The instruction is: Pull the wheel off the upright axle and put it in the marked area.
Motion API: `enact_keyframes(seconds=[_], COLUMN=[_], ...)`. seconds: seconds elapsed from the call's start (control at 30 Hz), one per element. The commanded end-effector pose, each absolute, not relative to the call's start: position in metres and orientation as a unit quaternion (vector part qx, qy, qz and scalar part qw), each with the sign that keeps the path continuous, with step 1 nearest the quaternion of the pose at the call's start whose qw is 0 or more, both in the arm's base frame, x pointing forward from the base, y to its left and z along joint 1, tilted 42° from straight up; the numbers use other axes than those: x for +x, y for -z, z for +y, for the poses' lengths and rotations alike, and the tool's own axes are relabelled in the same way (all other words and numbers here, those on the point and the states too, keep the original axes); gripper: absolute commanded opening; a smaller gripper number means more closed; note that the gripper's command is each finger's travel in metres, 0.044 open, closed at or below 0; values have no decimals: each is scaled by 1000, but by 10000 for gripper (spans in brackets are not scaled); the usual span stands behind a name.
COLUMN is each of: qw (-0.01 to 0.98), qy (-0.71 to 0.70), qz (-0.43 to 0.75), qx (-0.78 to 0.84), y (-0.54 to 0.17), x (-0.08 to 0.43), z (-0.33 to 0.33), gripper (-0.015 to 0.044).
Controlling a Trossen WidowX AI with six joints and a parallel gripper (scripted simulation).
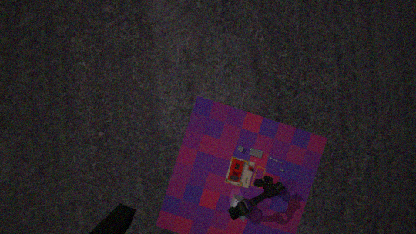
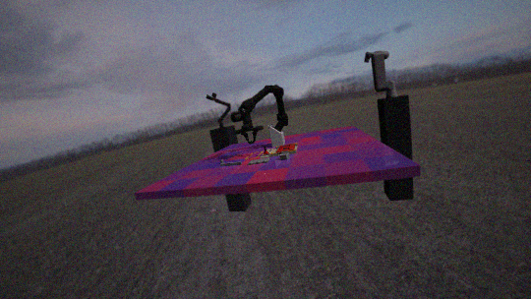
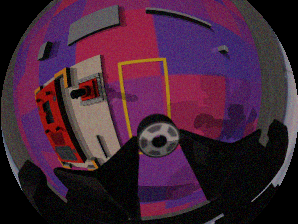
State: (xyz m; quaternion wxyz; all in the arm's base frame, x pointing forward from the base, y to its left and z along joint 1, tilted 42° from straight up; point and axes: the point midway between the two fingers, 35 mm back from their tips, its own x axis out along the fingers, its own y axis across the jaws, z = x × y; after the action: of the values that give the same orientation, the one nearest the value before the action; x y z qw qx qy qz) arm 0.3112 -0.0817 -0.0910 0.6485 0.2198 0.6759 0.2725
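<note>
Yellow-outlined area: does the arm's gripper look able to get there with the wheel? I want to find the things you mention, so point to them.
Probably yes: the gripper (image 3: 157,136) holds the wheel (image 3: 159,140) at the near end of the yellow outline (image 3: 121,87), and nothing visible stands inside it, though the wheel hides part.

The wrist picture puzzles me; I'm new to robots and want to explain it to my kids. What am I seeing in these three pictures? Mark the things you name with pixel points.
One picture looks down from above, one looks across the table (image 1: 209,128) (image 2: 339,172) from the side, and the round one comes from a camera on the robot's wrist. The machine is a single black jointed arm (image 1: 259,198) (image 2: 269,89) ending in a gripper (image 3: 157,136). Its two dark fingers are closed on a small wheel (image 3: 146,145). On the table is a yellow outline (image 3: 121,82), where the wheel should go. Beside it, a cream board (image 3: 92,117) carries a black axle (image 3: 77,93) on a red block and a larger red panel (image 3: 61,132).
</note>
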Motion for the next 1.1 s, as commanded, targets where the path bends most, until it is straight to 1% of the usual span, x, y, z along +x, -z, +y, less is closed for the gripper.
enact_keyframes(seconds=[0.0, 0.37, 0.53, 0.9, 0.93, 1.07], qw=[647, 646, 646, 644, 644, 646], qy=[-273, -274, -274, -276, -275, -274], qz=[676, 676, 676, 679, 678, 677], qx=[224, 225, 225, 221, 221, 223], y=[98, 153, 157, 152, 149, 124], x=[310, 304, 304, 304, 305, 308], z=[-74, -25, -22, -26, -29, -52], gripper=[0, 0, 0, 289, 300, 300])
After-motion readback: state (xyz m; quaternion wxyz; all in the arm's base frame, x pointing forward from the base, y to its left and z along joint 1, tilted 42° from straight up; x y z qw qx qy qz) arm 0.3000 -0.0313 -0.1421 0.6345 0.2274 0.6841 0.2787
